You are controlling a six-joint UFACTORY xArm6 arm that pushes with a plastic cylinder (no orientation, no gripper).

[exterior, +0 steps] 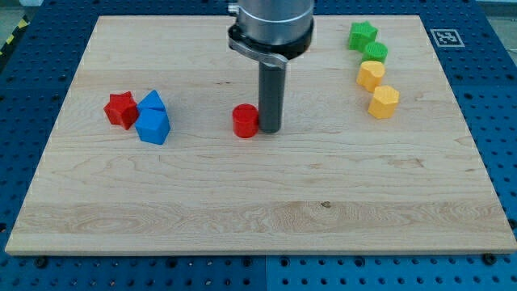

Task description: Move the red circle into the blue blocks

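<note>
The red circle lies near the board's middle. My tip stands right beside it on its right, touching or nearly touching. Two blue blocks sit to the left: a larger blue block and a smaller blue one just above it, touching. A red star rests against their left side. The red circle is about a hundred pixels to the right of the blue blocks.
At the view's top right stand a green star, a green block, and two yellow blocks in a column. The wooden board lies on a blue perforated table.
</note>
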